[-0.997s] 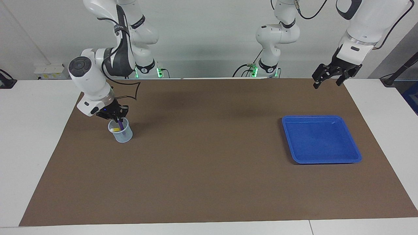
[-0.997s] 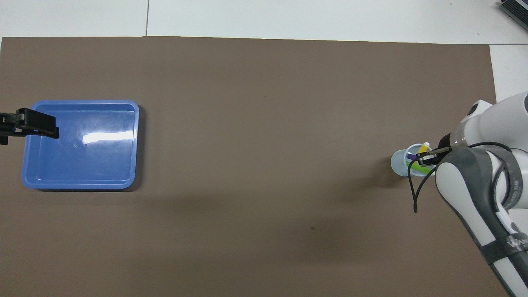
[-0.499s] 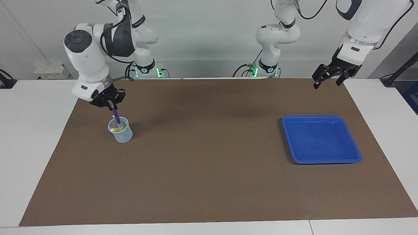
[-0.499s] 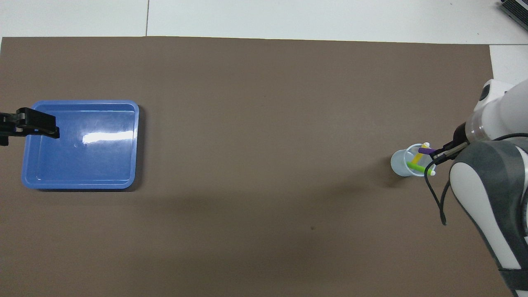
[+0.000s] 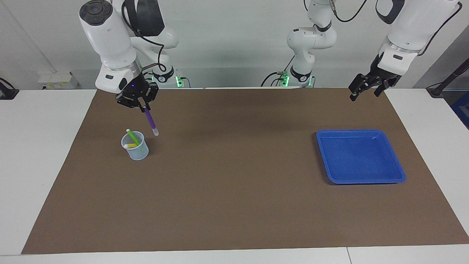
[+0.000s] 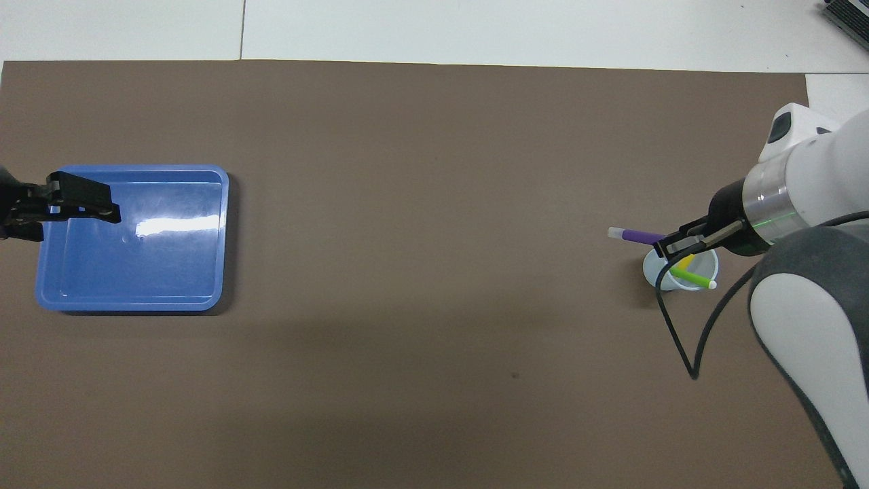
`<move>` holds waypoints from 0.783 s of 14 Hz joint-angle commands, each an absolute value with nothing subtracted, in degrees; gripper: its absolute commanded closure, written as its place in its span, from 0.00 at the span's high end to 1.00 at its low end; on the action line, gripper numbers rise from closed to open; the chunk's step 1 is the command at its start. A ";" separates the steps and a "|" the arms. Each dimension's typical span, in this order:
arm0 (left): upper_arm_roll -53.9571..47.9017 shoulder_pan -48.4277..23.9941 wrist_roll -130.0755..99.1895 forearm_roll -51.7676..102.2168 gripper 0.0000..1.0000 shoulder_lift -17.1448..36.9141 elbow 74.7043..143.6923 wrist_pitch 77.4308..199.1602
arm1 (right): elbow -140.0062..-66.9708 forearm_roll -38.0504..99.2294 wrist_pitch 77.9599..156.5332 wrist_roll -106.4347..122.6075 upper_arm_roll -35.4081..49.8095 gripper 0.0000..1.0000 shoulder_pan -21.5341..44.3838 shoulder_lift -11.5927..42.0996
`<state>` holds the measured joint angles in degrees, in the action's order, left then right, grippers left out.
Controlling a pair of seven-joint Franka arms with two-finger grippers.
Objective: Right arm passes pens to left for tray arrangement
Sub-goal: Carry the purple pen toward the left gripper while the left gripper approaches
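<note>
- While the slim purple marker pen (image 5: 150,120) is clamped at its upper end between the closed fingers of the right arm's black two-finger gripper (image 5: 141,106), it is held in the air beside and above the small pale blue translucent plastic cup (image 5: 136,147), its pale clear end pointing down and tilted toward the left arm's end of the table; it is clear of the cup's rim.
- Inside the cup, the green marker pen (image 5: 132,137) is seen leaning with its pale end above the rim; the yellow marker pen (image 5: 130,145) is seen lying lower within the same cup.
- The cup is stood on the brown paper mat (image 5: 234,205), at the right arm's end of the table.
- Well apart from the cup, at the left arm's end of the mat, the shallow bright blue plastic tray (image 5: 399,176) with rounded corners is laid flat; no pen is seen in it.
- The left arm's black two-finger gripper (image 5: 365,88) is held in the air with its jaws apart and nothing between them; in the overhead view it is seen over the tray's outer edge.
</note>
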<state>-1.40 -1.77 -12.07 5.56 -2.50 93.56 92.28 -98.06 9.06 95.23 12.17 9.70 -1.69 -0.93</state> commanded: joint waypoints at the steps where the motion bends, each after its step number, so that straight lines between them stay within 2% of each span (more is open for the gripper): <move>1: -2.02 -2.63 -14.58 8.61 1.00 -7.11 102.19 98.25 | -97.03 17.28 97.29 5.47 10.11 0.00 -0.63 0.17; 3: -2.11 -4.83 -18.27 9.84 1.00 -9.04 106.68 102.19 | -97.47 22.39 99.48 -2.42 10.19 0.00 0.61 0.09; 6: -2.02 -4.92 -26.17 22.48 1.00 -11.86 113.45 110.98 | -98.61 24.69 106.84 -14.46 10.28 0.00 6.92 -0.09; 9: -2.11 -5.88 -26.89 26.96 0.99 -12.22 115.22 112.41 | -100.63 26.36 115.28 -23.97 10.28 0.00 11.15 -0.09; 11: -2.11 -5.89 -27.42 32.23 0.94 -12.22 116.36 112.76 | -101.51 28.03 120.13 -27.84 10.28 0.00 12.47 0.09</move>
<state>-2.61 -4.94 -26.08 28.24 -10.22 113.06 110.76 -99.92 25.10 116.01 -24.91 10.32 12.16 0.18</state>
